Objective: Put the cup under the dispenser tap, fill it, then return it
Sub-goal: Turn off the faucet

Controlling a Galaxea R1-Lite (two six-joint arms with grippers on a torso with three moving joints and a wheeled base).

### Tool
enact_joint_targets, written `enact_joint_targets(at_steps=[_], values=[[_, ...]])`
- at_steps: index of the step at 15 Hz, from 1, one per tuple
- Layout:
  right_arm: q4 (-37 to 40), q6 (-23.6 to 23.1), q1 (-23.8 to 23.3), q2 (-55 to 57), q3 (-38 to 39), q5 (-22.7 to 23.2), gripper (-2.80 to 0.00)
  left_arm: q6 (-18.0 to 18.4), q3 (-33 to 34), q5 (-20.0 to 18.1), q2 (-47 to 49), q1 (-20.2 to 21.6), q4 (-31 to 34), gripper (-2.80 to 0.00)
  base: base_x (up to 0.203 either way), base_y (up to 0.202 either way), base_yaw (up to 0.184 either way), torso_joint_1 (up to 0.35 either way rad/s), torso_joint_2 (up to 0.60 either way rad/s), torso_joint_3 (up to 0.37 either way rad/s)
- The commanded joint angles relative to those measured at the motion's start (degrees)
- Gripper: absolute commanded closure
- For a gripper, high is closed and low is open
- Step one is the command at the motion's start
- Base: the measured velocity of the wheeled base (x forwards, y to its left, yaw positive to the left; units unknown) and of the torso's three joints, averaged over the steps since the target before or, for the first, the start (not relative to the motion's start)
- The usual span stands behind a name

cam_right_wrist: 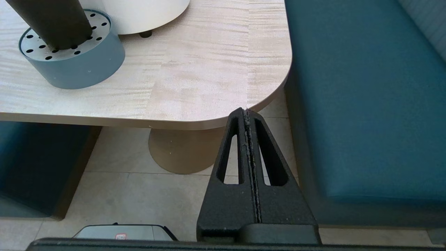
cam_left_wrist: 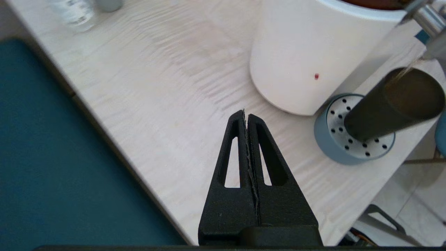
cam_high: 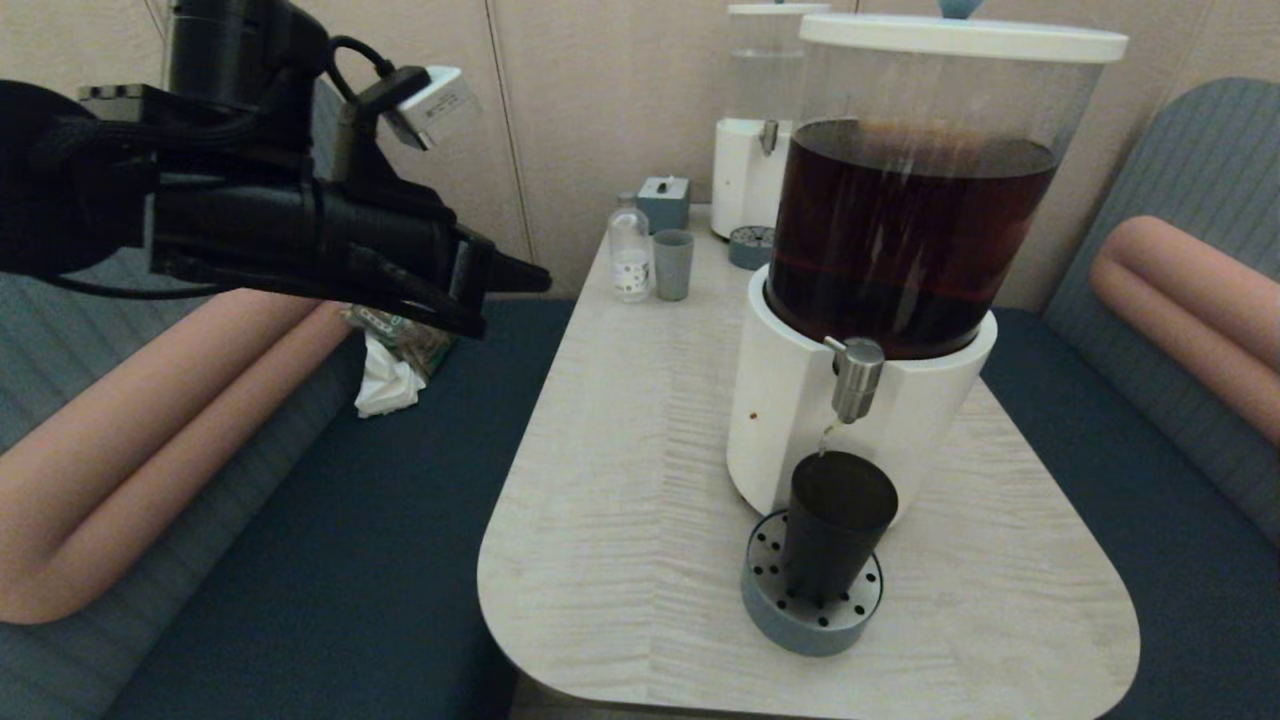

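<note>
The dark smoky cup (cam_high: 836,524) (cam_left_wrist: 393,104) (cam_right_wrist: 52,19) stands upright on the round grey-blue drip tray (cam_high: 772,612) (cam_left_wrist: 329,143) (cam_right_wrist: 80,66), directly below the brushed-steel dispenser tap (cam_high: 857,377) (cam_left_wrist: 427,21). A thin stream runs from the tap into the cup. The tap belongs to the big white-based dispenser (cam_high: 790,400) holding dark brown liquid. My left gripper (cam_high: 525,280) (cam_left_wrist: 246,116) hangs shut and empty, high over the table's left side, well clear of the cup. My right gripper (cam_right_wrist: 246,113) is shut and empty, low beside the table's near right corner, outside the head view.
At the table's far end stand a small clear bottle (cam_high: 630,250), a pale grey-green cup (cam_high: 673,265), a small blue box (cam_high: 664,200) and a smaller white dispenser (cam_high: 755,150). Teal benches flank the table (cam_high: 620,480). Crumpled white paper (cam_high: 385,380) lies on the left bench.
</note>
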Motion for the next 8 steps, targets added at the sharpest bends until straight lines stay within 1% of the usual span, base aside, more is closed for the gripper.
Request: enact_joint_targets(at_steps=[1, 3, 4, 5, 8], values=[[0.06, 0.04, 0.01, 0.08, 0.0, 0.0, 0.0, 0.32, -5.65, 2.2, 6.42, -3.5, 1.53, 0.0, 0.0, 0.0, 0.0, 0.0, 0.0, 0.0], [0.06, 0.04, 0.01, 0.01, 0.0, 0.0, 0.0, 1.19, -10.69, 4.79, 9.83, -5.53, 2.27, 0.0, 0.0, 0.0, 0.0, 0.0, 0.0, 0.0], [0.06, 0.04, 0.01, 0.0, 0.0, 0.0, 0.0, 1.69, -13.22, 5.64, 11.02, -6.65, 3.69, 0.0, 0.0, 0.0, 0.0, 0.0, 0.0, 0.0], [0.06, 0.04, 0.01, -0.01, 0.0, 0.0, 0.0, 1.98, -15.42, 6.52, 11.88, -8.9, 5.97, 0.0, 0.0, 0.0, 0.0, 0.0, 0.0, 0.0], [0.06, 0.04, 0.01, 0.02, 0.0, 0.0, 0.0, 2.06, -17.72, 7.96, 13.42, -14.14, 6.71, 0.0, 0.0, 0.0, 0.0, 0.0, 0.0, 0.0]])
